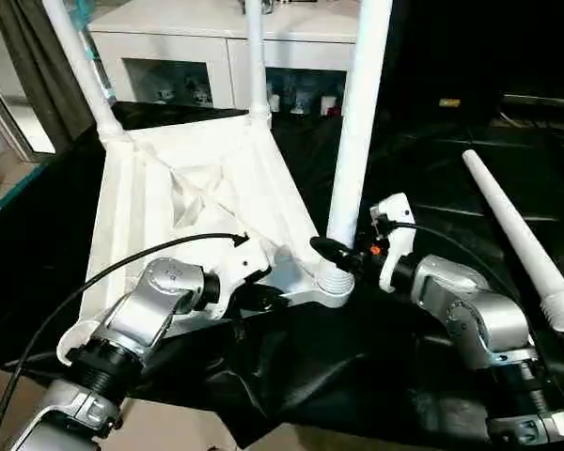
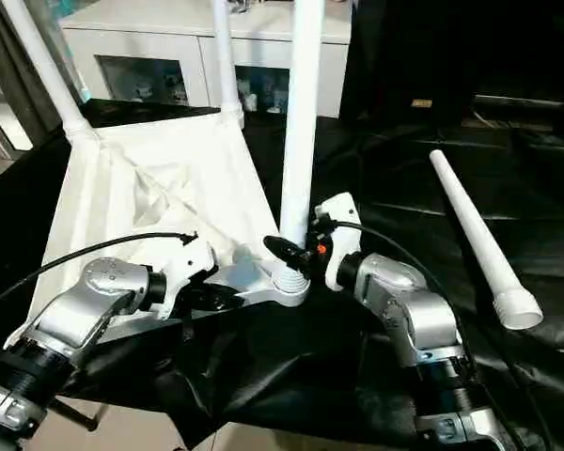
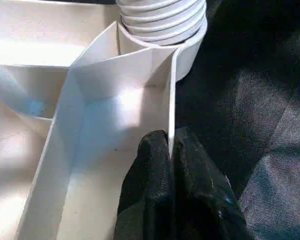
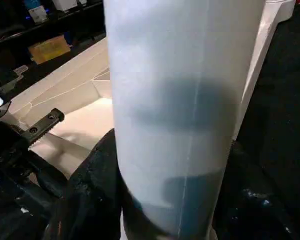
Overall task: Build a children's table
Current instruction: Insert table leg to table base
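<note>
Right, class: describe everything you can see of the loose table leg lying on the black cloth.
The loose leg is a long, round, white plastic-looking tube, narrow with a rounded tip at its far end, widening to a collared open end nearest the robot. It lies flat on the black cloth, right of the upturned table, untouched by either pincer.

A thick white leg (image 4: 182, 120) stands between the two black fingers (image 4: 92, 190) of the right gripper (image 4: 165, 200); the ribbed table underside (image 4: 75, 107) lies behind it.
</note>
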